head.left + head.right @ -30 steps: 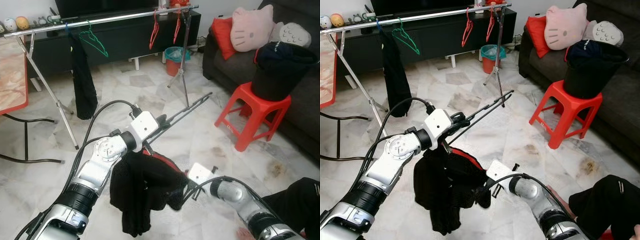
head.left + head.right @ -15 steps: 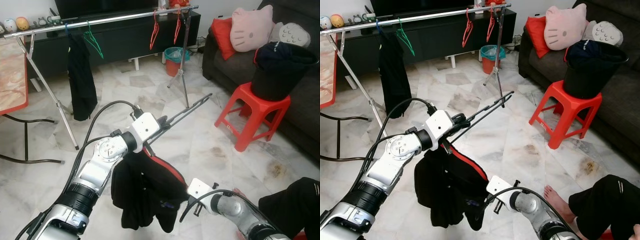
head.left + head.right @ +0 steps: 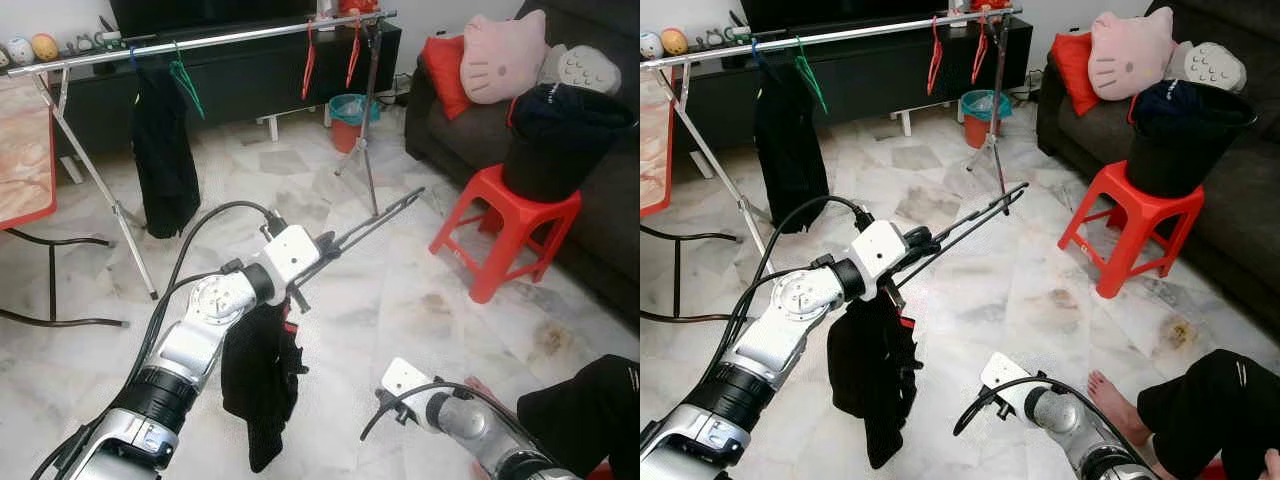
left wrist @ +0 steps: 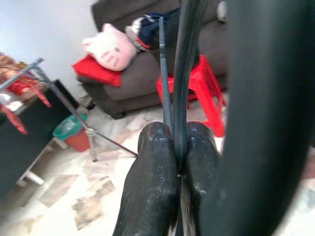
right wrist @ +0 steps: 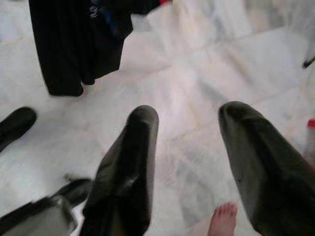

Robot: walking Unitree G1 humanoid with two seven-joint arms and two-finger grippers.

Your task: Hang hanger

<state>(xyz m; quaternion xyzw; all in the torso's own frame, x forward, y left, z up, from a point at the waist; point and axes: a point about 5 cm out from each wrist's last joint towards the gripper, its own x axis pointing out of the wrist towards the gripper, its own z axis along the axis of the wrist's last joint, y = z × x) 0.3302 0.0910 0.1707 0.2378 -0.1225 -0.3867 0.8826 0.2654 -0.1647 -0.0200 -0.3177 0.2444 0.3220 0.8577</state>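
2 silver arms (image 3: pixel 200 330), black cables

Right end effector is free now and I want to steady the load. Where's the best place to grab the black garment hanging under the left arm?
Probably the upper part of the black garment, just under the left end effector arm. It hangs narrow and limp; bring the open right end effector in sideways from the robot's right.

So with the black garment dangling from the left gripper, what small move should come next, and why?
Probably bring the left gripper across to the right, toward the right gripper: it is shut on the hanger carrying the black garment, the rail stands across the floor, and the right gripper is open, low and empty.
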